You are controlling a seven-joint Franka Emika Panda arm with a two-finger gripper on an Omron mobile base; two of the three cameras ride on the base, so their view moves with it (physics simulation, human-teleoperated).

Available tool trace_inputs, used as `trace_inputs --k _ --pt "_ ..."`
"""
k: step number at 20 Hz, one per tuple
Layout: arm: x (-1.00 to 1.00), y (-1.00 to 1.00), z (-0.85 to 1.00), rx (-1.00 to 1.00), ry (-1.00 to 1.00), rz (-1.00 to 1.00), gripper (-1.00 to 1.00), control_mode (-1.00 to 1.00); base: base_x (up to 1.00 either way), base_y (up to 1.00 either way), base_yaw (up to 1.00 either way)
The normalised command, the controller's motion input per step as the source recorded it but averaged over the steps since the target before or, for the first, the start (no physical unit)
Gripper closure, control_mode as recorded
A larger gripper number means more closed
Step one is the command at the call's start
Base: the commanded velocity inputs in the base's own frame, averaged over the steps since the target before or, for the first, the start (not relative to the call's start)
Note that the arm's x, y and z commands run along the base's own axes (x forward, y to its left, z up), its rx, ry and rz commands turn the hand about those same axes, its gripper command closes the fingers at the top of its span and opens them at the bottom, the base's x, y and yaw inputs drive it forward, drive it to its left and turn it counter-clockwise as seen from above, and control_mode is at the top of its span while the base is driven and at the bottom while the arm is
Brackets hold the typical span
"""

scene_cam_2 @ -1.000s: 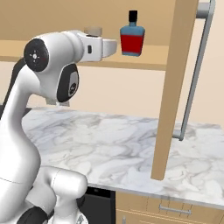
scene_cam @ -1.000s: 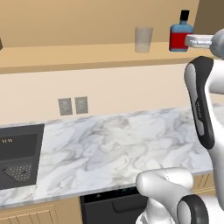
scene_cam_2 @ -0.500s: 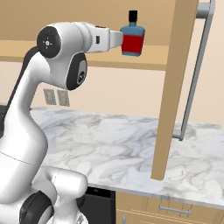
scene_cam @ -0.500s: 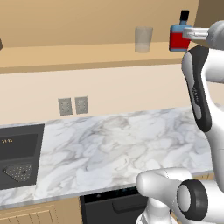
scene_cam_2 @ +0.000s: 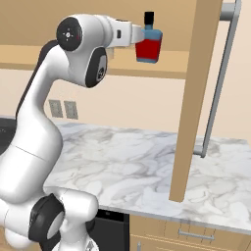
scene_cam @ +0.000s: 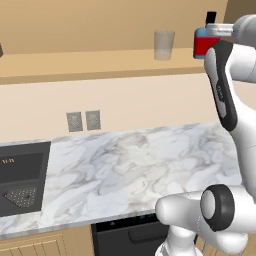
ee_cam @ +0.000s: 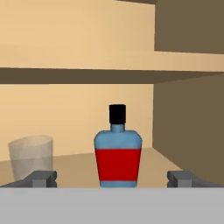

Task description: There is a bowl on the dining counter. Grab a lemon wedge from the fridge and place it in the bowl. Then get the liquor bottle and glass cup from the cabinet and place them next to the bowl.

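Jaws spread wide, gripper point(ee_cam: 112, 178) level with the liquor bottle point(ee_cam: 118, 151), bottle still ahead of fingertips, untouched. Bottle upright near cabinet point(ee_cam: 188, 105) shelf's right end; glass cup point(ee_cam: 31, 156) left of it.

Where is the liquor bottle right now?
The liquor bottle stands upright on the cabinet shelf, centred in the hand view ahead of the open gripper fingertips, with the glass cup to its left and the cabinet's side wall to its right.
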Motion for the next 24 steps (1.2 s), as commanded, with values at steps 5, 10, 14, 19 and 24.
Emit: trace_inputs --k 5,10,14,19,24 --pt "0.4 -0.08 0.23 0.0 -0.01 0.0 -1.0 -1.0 0.0 0.0 0.0" --pt "0.37 -0.06 0.16 0.0 0.0 0.0 -1.0 -1.0 0.0 0.0 0.0" --pt "0.35 -0.11 0.16 0.0 0.0 0.0 -1.0 -1.0 0.0 0.0 0.0" --pt "0.46 -0.09 0.06 0.0 0.0 0.0 -1.0 -1.0 0.0 0.0 0.0" --pt "0.38 -0.13 -0.17 0.0 0.0 0.0 -1.0 -1.0 0.0 0.0 0.0"
